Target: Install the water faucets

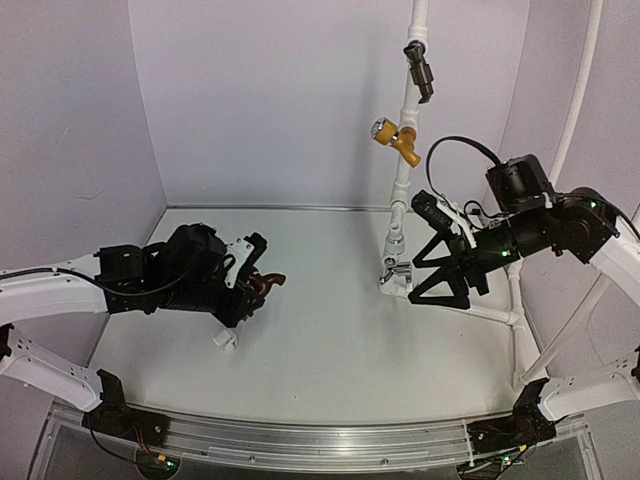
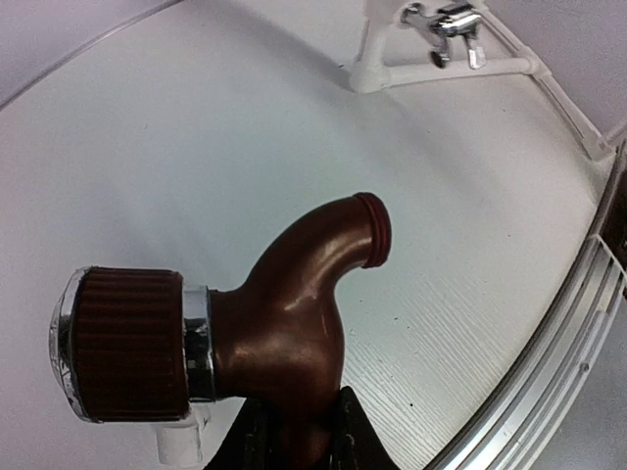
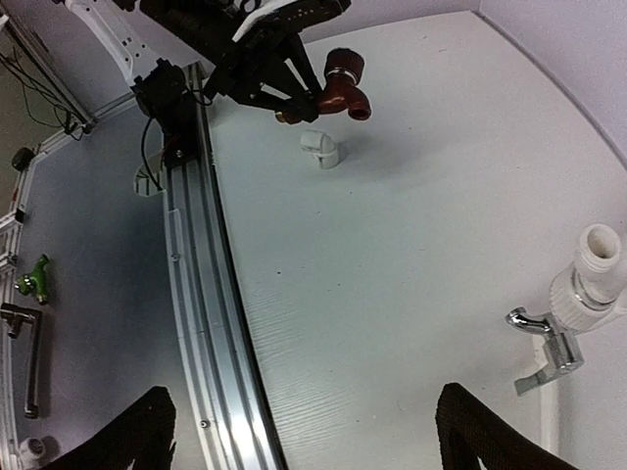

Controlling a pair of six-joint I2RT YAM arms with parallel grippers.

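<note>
The reddish-brown water faucet (image 1: 266, 284) is held above the table by my left gripper (image 1: 248, 292), which is shut on its stem. In the left wrist view the faucet (image 2: 284, 313) fills the middle, ribbed knob at the left, spout up and to the right, with the gripper (image 2: 299, 436) clamped at its base. The white elbow fitting (image 1: 225, 340) lies on the table just below it, and shows in the left wrist view (image 2: 181, 446) and the right wrist view (image 3: 321, 149). My right gripper (image 1: 414, 281) is open and empty beside the pipe stand; it shows wide apart in its own view (image 3: 304, 441).
A white pipe stand (image 1: 401, 190) rises at the back right. It carries a chrome tap (image 1: 397, 268) at its foot, a yellow-brass valve (image 1: 395, 138) and a dark valve (image 1: 420, 70) higher up. An aluminium rail (image 1: 320, 440) edges the table front.
</note>
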